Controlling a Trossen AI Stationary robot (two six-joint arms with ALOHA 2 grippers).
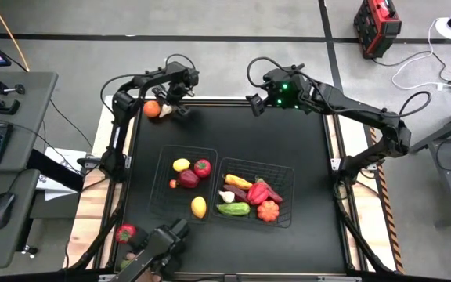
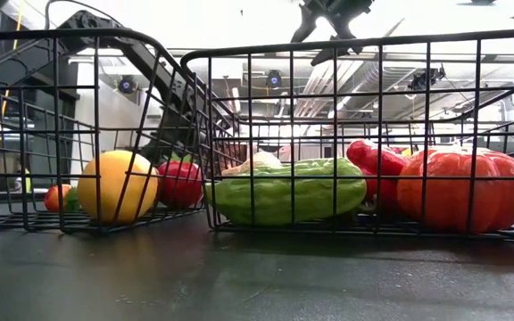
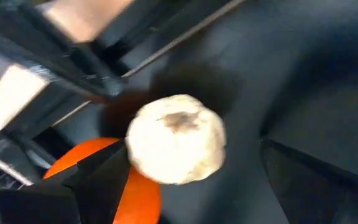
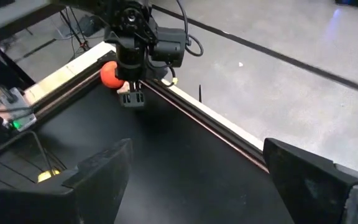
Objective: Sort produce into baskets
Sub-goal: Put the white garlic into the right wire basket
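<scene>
Hanging over the far left corner of the table [image 1: 288,235], the left gripper [image 1: 180,103] has its fingers spread wide around a white garlic [image 3: 176,140], but it is not pinching it. An orange [image 1: 153,109] sits right beside the garlic. The right gripper [image 1: 255,104] is spread wide too, holds nothing, and waits at the far edge. One basket [image 1: 161,176] holds lemons and red fruit. The other basket [image 1: 286,196] holds a green cucumber [image 2: 288,190], peppers and a small pumpkin [image 2: 458,190].
</scene>
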